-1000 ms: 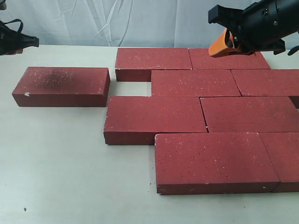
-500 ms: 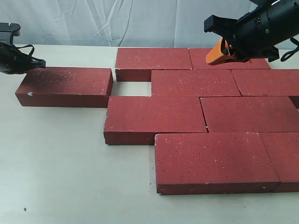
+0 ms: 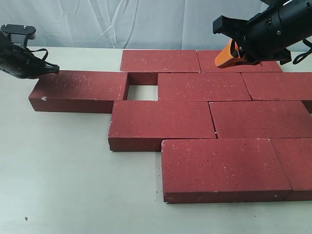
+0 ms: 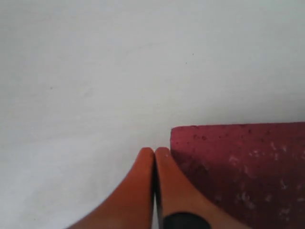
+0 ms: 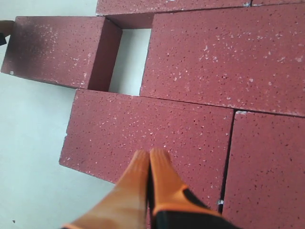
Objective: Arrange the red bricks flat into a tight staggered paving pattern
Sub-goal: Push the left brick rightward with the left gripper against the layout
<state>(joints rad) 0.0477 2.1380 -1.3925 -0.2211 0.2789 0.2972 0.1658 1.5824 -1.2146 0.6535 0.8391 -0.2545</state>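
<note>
Several red bricks lie flat in staggered rows; one back-row brick (image 3: 160, 61) and a front brick (image 3: 224, 168) mark the group's extent. A further brick (image 3: 80, 88) lies at the left end of the second row, with a small white chip on its near corner. My left gripper (image 3: 48, 70) is shut with nothing held and sits against this brick's far-left corner; in the left wrist view its tips (image 4: 155, 151) are beside the brick's corner (image 4: 248, 167). My right gripper (image 3: 222, 61) is shut and empty, hovering over the back right bricks (image 5: 150, 153).
A square gap of bare table (image 3: 142, 92) stays between the left brick and the neighbouring second-row brick (image 3: 202, 86). Pale table surface (image 3: 63, 175) stretches to the left and front. A white cloth backdrop hangs behind.
The left brick has slid to the right with my left gripper behind it, narrowing the gap to the second-row brick. My right gripper shifted slightly, then held still.
</note>
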